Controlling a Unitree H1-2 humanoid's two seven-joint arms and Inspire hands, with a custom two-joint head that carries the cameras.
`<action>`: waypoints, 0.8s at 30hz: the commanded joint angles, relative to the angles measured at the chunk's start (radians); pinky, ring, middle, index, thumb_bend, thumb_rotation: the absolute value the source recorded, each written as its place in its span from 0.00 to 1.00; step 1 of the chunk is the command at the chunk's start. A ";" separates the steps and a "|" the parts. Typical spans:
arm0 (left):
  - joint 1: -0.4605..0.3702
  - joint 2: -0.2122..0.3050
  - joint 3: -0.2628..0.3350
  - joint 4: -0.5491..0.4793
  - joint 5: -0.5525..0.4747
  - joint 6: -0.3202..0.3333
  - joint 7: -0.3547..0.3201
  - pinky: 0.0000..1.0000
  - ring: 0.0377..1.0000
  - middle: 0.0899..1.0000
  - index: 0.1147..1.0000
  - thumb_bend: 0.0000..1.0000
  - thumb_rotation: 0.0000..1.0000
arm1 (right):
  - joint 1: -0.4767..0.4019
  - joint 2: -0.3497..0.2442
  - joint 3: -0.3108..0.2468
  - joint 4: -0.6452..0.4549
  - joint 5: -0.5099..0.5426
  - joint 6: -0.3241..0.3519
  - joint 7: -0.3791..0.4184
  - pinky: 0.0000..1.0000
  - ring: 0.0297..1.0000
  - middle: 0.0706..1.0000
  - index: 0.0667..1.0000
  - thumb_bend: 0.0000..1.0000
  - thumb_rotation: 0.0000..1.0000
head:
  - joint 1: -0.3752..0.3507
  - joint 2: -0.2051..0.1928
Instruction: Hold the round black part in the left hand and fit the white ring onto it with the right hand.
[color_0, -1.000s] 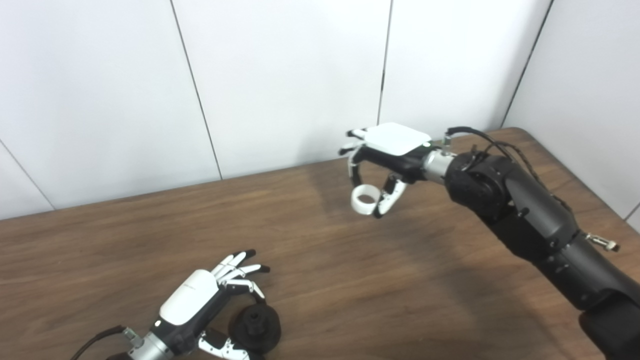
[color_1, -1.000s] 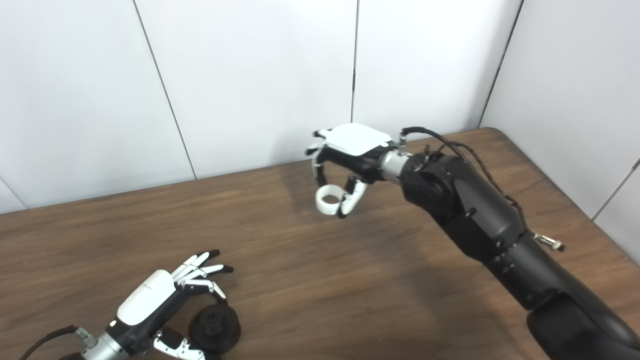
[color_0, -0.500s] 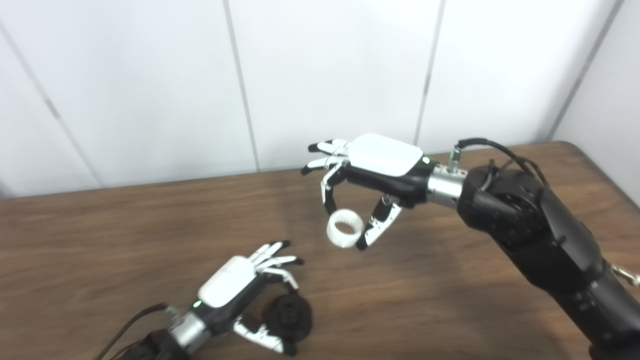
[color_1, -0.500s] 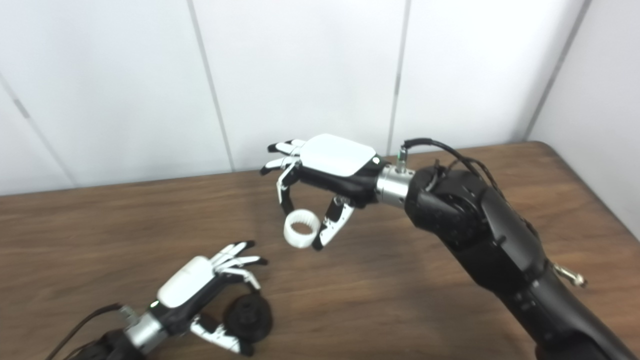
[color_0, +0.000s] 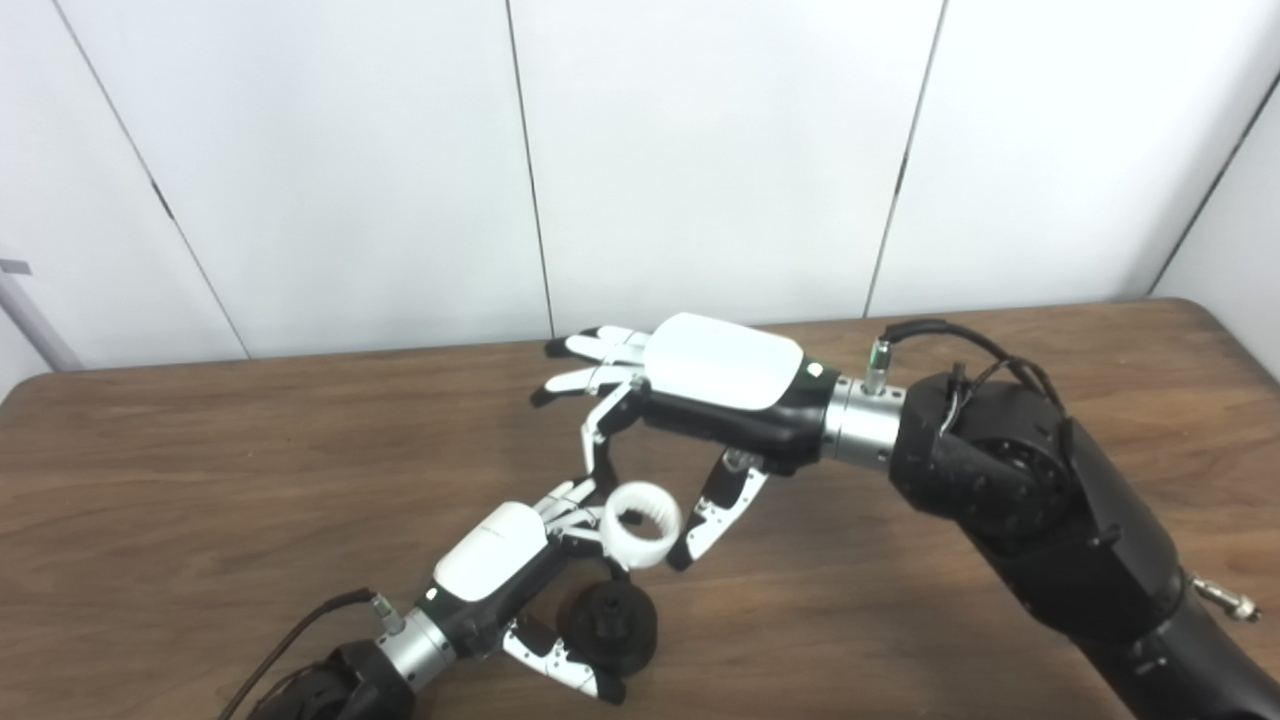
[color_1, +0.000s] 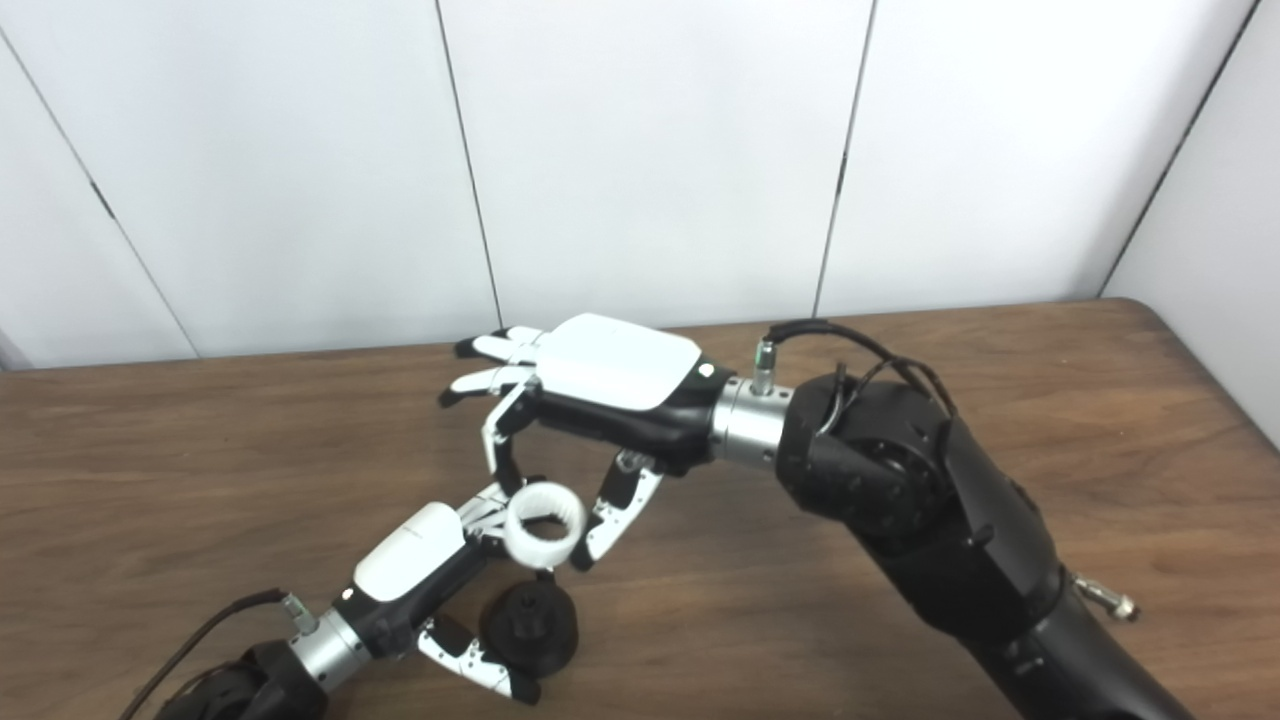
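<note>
The round black part (color_0: 607, 626) sits low near the table's front edge, held between the thumb and fingers of my left hand (color_0: 497, 565). My right hand (color_0: 700, 395) hangs above and slightly behind it, pinching the white ring (color_0: 640, 512) between a finger and the thumb. The ring (color_1: 543, 525) has a toothed inner face and is tilted, its opening turned toward the cameras. It hovers just above the black part (color_1: 533, 622) with a small gap between them. The ring covers part of the left hand's fingers.
The brown wooden table (color_0: 200, 480) runs to a white panelled wall (color_0: 700, 150) behind. The right arm (color_0: 1050, 520) crosses the right side of the table. A cable (color_0: 300, 630) trails from the left wrist at the bottom edge.
The camera has swung, shifting the whole picture. The right hand has carried the white ring down and toward the left hand, from well apart to just above the black part. The left hand keeps its hold.
</note>
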 joint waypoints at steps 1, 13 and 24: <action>0.006 -0.002 -0.007 -0.018 0.045 0.029 -0.052 1.00 1.00 0.85 0.41 0.52 0.06 | -0.020 0.011 0.003 -0.039 0.005 -0.015 0.001 1.00 1.00 0.90 0.44 0.52 0.14 | -0.001 0.001; 0.028 -0.003 0.008 -0.101 0.046 0.066 -0.107 1.00 1.00 0.87 0.42 0.52 0.06 | 0.053 0.020 0.009 0.009 0.006 -0.051 -0.014 1.00 1.00 0.89 0.44 0.52 0.14 | 0.012 0.020; 0.039 0.001 0.025 -0.129 0.030 0.055 -0.123 1.00 1.00 0.86 0.41 0.52 0.06 | 0.080 0.025 0.002 0.060 -0.011 -0.081 -0.032 1.00 1.00 0.91 0.44 0.52 0.14 | 0.021 0.031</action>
